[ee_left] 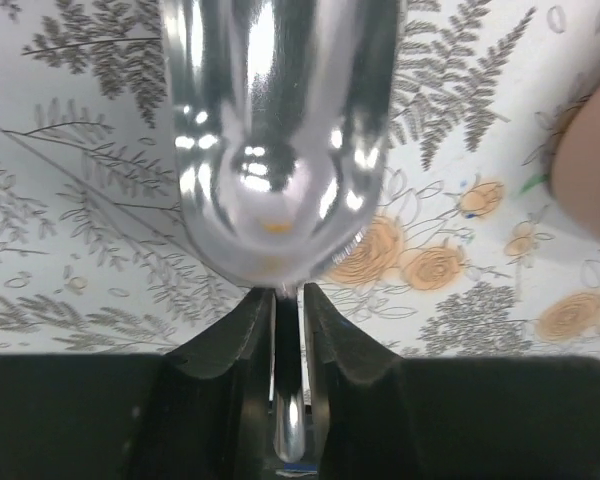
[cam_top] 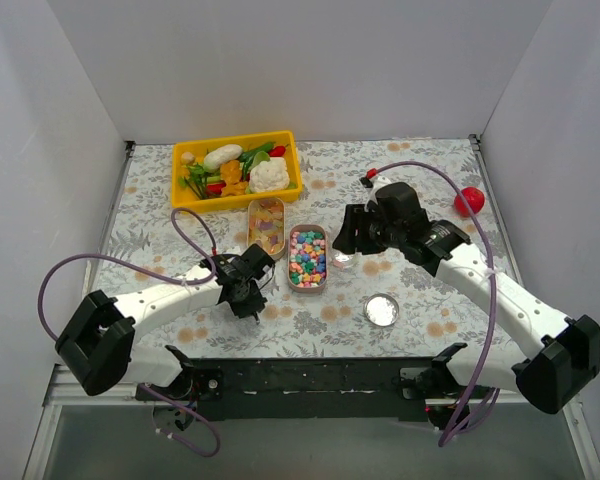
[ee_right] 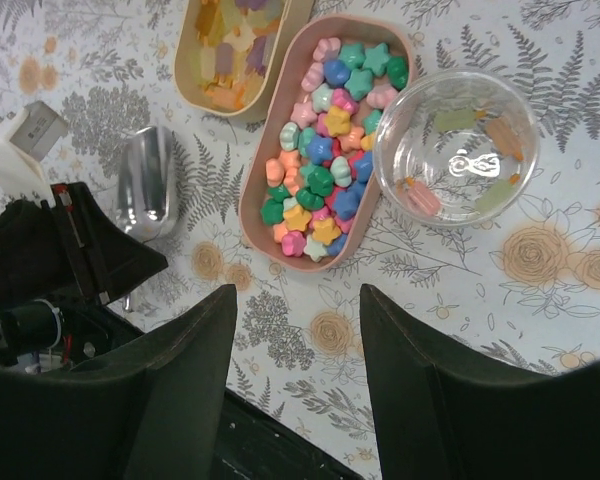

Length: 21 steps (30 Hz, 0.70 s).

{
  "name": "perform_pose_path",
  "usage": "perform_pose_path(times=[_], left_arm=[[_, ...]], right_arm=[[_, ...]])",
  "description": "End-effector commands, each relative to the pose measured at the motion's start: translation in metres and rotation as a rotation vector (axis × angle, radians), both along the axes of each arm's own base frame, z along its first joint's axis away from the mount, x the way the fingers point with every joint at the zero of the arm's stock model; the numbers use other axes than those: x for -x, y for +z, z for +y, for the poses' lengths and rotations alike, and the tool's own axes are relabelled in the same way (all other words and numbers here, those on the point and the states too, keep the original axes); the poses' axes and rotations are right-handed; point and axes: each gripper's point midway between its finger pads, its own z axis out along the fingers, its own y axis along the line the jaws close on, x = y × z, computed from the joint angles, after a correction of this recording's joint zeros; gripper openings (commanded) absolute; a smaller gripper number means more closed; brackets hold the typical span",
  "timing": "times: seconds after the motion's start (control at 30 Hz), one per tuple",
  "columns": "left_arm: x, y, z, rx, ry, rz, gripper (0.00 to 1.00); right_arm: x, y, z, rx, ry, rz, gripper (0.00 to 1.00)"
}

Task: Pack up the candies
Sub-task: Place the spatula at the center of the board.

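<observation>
A floral-clothed table (cam_top: 420,180) carries a yellow tray (cam_top: 296,160) at upper left. A beige oval dish (ee_right: 181,60), a pink oval dish (ee_right: 252,190) and a clear bowl (ee_right: 460,110) sit at centre, a round lid (cam_top: 381,310) lower down and a red ball (cam_top: 469,201) at right.

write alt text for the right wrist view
A pink oval tray full of pastel candies fills the centre, a clear round bowl close on its right. A beige oval tray sits top left, a shiny metal scoop below it, and the right hand stands open at the bottom.

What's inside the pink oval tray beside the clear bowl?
The pink oval tray holds a heap of pastel candies, star and flower shapes in pink, blue, green, yellow and orange, reaching nearly rim to rim. The top candies hide the tray's floor and any layers beneath.
</observation>
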Motion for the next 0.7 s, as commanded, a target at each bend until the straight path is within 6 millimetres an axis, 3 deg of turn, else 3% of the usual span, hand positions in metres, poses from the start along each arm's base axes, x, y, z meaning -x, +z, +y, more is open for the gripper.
perform_pose_path(times=[0.0, 0.17, 0.3, 0.33, 0.43, 0.57, 0.6, 0.67], left_arm=[[-0.019, 0.0, -0.013, 0.05, 0.005, -0.09, 0.2], [-0.013, -0.011, -0.012, 0.039, -0.024, -0.057, 0.29], [-0.006, -0.008, -0.011, 0.047, -0.053, -0.039, 0.43], [-0.003, -0.006, -0.01, 0.049, -0.056, -0.033, 0.52], [0.003, 0.011, -0.003, 0.057, -0.057, -0.039, 0.66], [0.004, 0.053, 0.007, 0.093, -0.03, -0.121, 0.77], [0.003, 0.076, 0.008, 0.128, -0.026, -0.172, 0.79], [-0.005, 0.1, 0.013, 0.144, -0.001, -0.251, 0.8]], right_arm=[[-0.001, 0.014, 0.016, 0.007, 0.026, -0.036, 0.6], [-0.008, 0.011, 0.018, 0.025, 0.005, -0.026, 0.6], [-0.009, 0.011, 0.022, 0.024, 0.003, -0.013, 0.61], [-0.008, 0.009, 0.023, 0.024, 0.005, -0.005, 0.61], [-0.007, 0.009, 0.025, 0.032, 0.01, -0.001, 0.6], [-0.003, 0.012, 0.039, 0.047, 0.04, -0.021, 0.66], [0.007, 0.013, 0.051, 0.051, 0.083, -0.031, 0.69], [0.018, 0.011, 0.071, 0.057, 0.129, -0.048, 0.72]])
